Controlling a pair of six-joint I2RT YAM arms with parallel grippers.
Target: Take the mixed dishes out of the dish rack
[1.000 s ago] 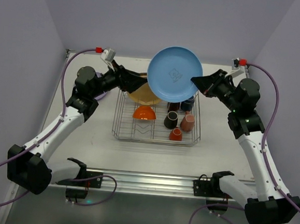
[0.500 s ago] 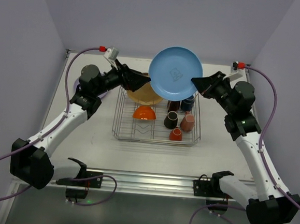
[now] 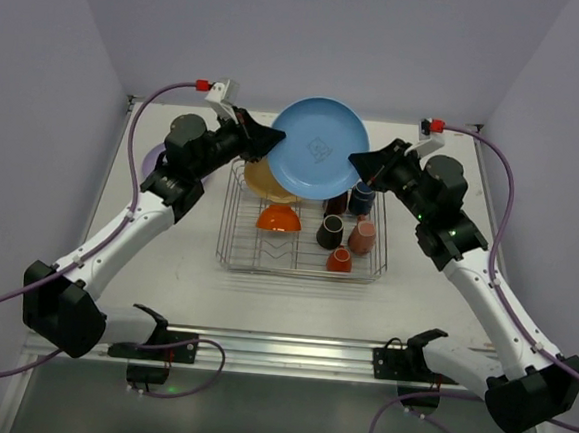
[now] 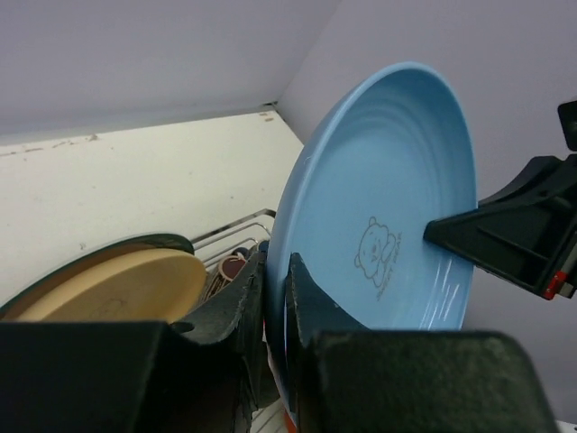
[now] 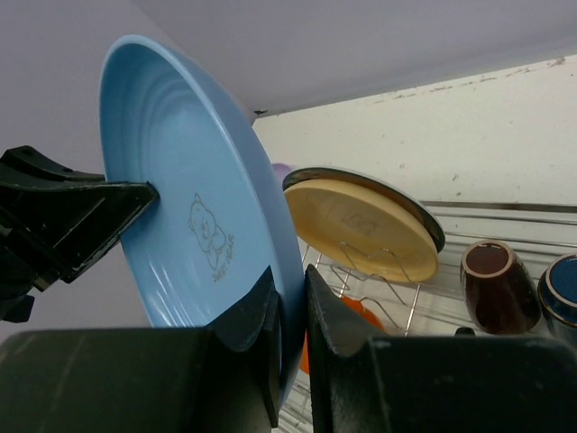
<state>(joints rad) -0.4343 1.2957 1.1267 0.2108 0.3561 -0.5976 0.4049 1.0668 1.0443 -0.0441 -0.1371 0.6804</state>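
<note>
A blue plate (image 3: 318,149) with a small bear print hangs upright above the back of the dish rack (image 3: 225,244). My left gripper (image 3: 271,140) is shut on its left rim, and my right gripper (image 3: 359,163) is shut on its right rim. In the left wrist view the left gripper (image 4: 275,271) pinches the blue plate's (image 4: 379,198) edge. In the right wrist view the right gripper (image 5: 290,289) does the same on the blue plate (image 5: 189,180). A yellow-orange plate (image 3: 266,183) leans in the rack, with an orange bowl (image 3: 279,217) upside down in front of it.
Several mugs stand in the rack's right half: maroon (image 3: 336,205), blue (image 3: 362,196), black (image 3: 329,232), pink (image 3: 362,236) and orange (image 3: 339,260). A lavender plate (image 3: 154,162) lies on the table left of the rack, mostly under my left arm.
My left gripper was open beside the blue plate and has shut on its left rim. The plate and my right arm have moved left and slightly lower.
</note>
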